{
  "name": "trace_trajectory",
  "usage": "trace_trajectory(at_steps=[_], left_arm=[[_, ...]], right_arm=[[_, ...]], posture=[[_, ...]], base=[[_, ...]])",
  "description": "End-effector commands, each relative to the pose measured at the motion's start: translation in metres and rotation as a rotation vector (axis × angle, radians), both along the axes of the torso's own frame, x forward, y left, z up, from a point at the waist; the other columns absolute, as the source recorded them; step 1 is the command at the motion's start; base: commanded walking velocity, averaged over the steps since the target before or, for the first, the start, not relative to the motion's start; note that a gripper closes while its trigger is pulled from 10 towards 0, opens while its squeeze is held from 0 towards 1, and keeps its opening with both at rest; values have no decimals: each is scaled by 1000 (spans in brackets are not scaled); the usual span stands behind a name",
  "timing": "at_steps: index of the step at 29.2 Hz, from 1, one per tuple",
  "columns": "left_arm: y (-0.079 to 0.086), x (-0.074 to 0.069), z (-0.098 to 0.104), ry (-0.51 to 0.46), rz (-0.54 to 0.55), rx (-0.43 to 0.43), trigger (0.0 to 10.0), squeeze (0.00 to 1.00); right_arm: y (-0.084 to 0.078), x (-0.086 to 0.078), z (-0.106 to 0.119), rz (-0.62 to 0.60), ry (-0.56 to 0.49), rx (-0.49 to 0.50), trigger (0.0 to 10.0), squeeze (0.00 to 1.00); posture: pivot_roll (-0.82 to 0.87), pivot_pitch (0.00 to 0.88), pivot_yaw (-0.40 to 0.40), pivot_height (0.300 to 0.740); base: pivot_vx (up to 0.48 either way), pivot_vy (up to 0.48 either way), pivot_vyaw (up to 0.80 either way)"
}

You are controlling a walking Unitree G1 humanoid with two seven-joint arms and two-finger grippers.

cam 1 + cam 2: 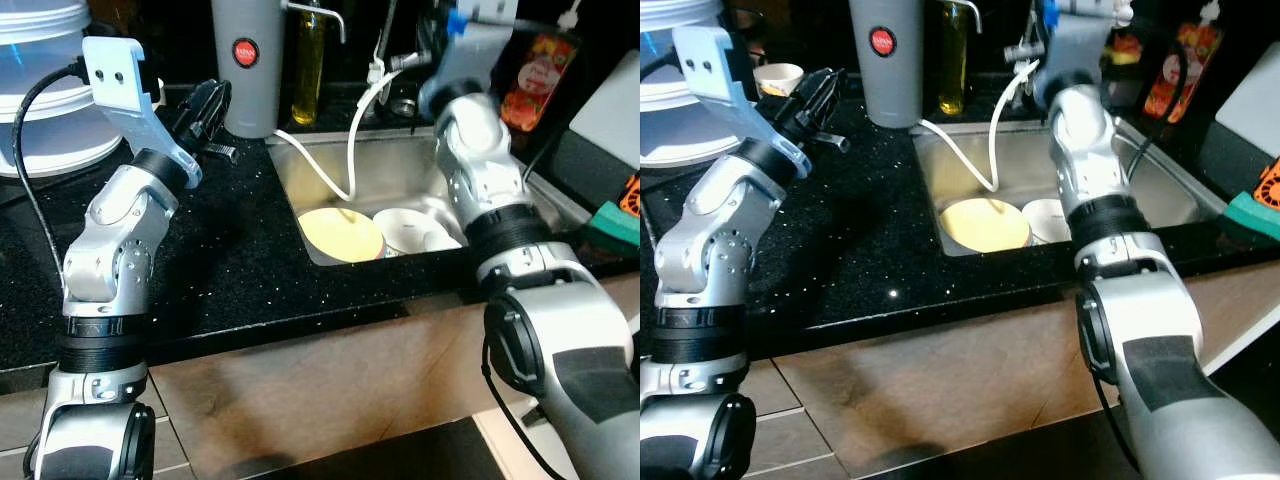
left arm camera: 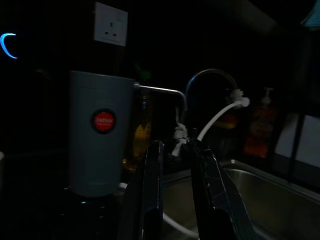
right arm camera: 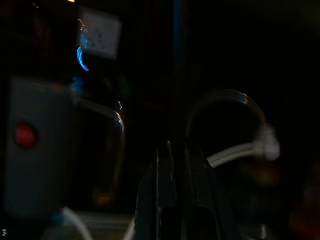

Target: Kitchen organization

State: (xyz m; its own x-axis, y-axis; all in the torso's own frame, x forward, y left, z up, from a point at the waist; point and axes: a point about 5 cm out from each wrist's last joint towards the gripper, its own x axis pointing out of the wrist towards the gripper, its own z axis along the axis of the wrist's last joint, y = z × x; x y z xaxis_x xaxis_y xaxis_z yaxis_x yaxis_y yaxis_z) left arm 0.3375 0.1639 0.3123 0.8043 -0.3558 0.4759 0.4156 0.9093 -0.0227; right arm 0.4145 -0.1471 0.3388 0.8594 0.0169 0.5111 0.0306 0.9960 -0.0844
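- The left pincer [image 1: 205, 105] is held raised over the black speckled tabletop [image 1: 230, 270], just beside a grey dispenser [image 1: 248, 65] with a red round label. In the left wrist view its fingers [image 2: 150, 195] are seen narrowly parted, with nothing between them.
- The right pincer [image 3: 175, 190] is raised above the steel sink [image 1: 420, 170], near the curved tap [image 2: 210, 80]. Its fingers are seen nearly together in the dark, blurred right wrist view; nothing is seen gripped.
- A yellow plate [image 1: 340, 235] is noted lying in the sink, with a white bowl [image 1: 410, 230] touching it on the right.
- A white hose [image 1: 335, 160] is seen running from the tap down into the sink.
- A bottle of yellow liquid [image 1: 308, 65] stands behind the sink, just right of the dispenser.
- A green sponge [image 1: 612, 225] lies on the tabletop at the far right.
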Motion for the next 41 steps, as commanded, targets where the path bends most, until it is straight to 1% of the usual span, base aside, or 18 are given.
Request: trace_trajectory(at_steps=[1,4,6,7,9,11,14,15,16,17,18,21,26,31,32,35,36,41], left_arm=[[-3,-1,3,-13,-3,20,10000,0],[-3,0,2,-10,-2,20,10000,0],[-3,1,1,-6,2,20,10000,0],[-4,2,1,-4,3,18,10000,0],[-5,2,2,-7,1,19,10000,0],[-4,1,3,-9,3,22,10000,0],[-4,2,3,-8,6,22,10000,0],[-4,3,3,-10,8,21,10000,0],[-4,3,3,-10,8,21,10000,0],[-4,4,4,-11,9,20,10000,0],[-5,3,6,-16,9,26,10000,0],[0,2,6,-18,24,33,10000,0],[-2,5,7,-20,30,24,10000,0],[-1,5,5,-17,32,24,10000,0],[-1,5,5,-16,34,20,10000,0],[-2,6,6,-18,32,15,10000,0],[-3,4,7,-22,26,19,10000,0],[-2,5,5,-15,24,20,10000,0]], right_arm=[[-13,-11,27,-41,-188,40,10000,0],[-12,-16,38,-51,-259,11,10000,0],[-12,-6,20,-12,-106,27,10000,0],[-14,8,-18,-28,160,-8,10000,0],[-20,11,-34,-39,255,39,10000,0],[-31,-9,27,-84,-150,107,10000,0],[-33,-14,38,-98,-231,108,10000,0],[-32,4,-4,-127,63,45,10000,0],[-32,4,-4,-127,63,45,10000,0],[-33,12,-44,-152,323,-3,10000,0],[-32,12,-38,-127,291,4,10000,0],[-42,-17,60,-56,-261,161,10000,0],[-36,13,-60,-123,432,-4,10000,0],[-38,0,20,-74,-27,79,10000,63],[-38,0,20,-65,-20,77,10000,1000],[-40,-6,37,-80,-109,53,10000,1000],[-43,-26,80,-101,-368,14,10000,0],[-32,-67,133,-68,-728,-69,10000,0]], posture=[[112,0,-67,740],[101,0,-68,740],[107,0,-73,740],[100,0,-71,740],[103,0,-73,740],[97,0,-64,740],[101,0,-70,740],[101,0,-67,740],[101,0,-67,740],[102,0,-67,740],[120,0,-68,740],[109,0,-72,740],[113,0,-81,740],[106,0,-85,740],[102,0,-83,740],[106,0,-82,740],[107,0,-81,740],[101,0,-75,740]], base=[[0,0,0],[0,0,0],[0,0,0],[0,0,0],[0,0,0],[0,0,0],[0,0,0],[0,0,0],[0,0,0],[0,0,0],[0,0,0],[0,0,0],[0,0,0],[0,0,0],[0,0,0],[0,0,0],[0,0,0],[0,0,0]])
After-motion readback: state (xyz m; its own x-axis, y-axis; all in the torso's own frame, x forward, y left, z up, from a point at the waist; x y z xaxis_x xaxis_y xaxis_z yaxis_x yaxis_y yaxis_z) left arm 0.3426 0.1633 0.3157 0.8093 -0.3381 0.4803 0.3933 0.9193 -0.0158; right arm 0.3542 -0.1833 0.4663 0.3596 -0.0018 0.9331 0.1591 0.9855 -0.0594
